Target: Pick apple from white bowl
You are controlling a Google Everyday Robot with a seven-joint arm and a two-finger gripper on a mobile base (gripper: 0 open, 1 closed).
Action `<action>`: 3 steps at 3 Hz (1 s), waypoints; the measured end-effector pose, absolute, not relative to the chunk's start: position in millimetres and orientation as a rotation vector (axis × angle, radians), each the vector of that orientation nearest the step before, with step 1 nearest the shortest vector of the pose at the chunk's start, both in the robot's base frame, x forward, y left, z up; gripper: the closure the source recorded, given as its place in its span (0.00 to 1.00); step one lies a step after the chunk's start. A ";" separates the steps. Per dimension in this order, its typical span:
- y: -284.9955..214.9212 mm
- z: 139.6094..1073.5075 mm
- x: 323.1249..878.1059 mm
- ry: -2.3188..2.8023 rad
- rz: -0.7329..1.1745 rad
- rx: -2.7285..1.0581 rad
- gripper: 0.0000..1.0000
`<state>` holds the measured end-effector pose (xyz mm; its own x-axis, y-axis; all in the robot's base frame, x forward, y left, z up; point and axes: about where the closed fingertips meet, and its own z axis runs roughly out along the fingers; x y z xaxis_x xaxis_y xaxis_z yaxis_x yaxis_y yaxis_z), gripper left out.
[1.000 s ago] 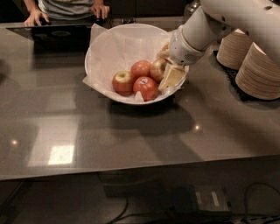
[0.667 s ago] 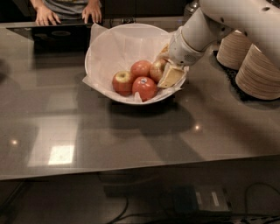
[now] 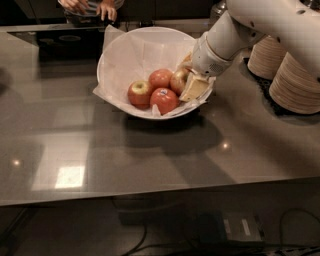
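The white bowl (image 3: 120, 55), wide and lined with crinkled white paper, stands at the back middle of the dark counter and holds several apples. The apple (image 3: 178, 81), red with a yellow-green side, lies at the bowl's right and is partly hidden by my gripper. My gripper (image 3: 192, 80) reaches down into the bowl from the right and sits right against this apple. A deep-red apple with a sticker (image 3: 164, 100) lies in front. An all-red apple (image 3: 160, 78) lies behind. A red apple with a yellow patch at its stem (image 3: 140, 93) lies to the left.
Stacks of beige paper plates (image 3: 295, 80) stand at the right, close behind my arm (image 3: 260, 25). A person's hands (image 3: 92, 7) rest at the counter's far edge beside a dark tray (image 3: 60, 42). The counter's front edge (image 3: 150, 192) runs across the lower frame.
My gripper has stayed at the right-hand apple in the bowl. The person's hands at the far edge have shifted to the right.
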<state>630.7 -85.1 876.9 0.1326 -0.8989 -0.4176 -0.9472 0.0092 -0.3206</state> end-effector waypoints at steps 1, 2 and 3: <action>-85.1 876.9 630.7 1.770 0.121 -1.893 1.00; -81.3 883.7 626.9 1.741 0.171 -1.881 1.00; -69.9 906.5 619.5 1.687 0.205 -1.885 1.00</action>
<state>619.5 -69.9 906.5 0.1823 -0.8543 -0.4869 -0.9461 -0.0175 -0.3235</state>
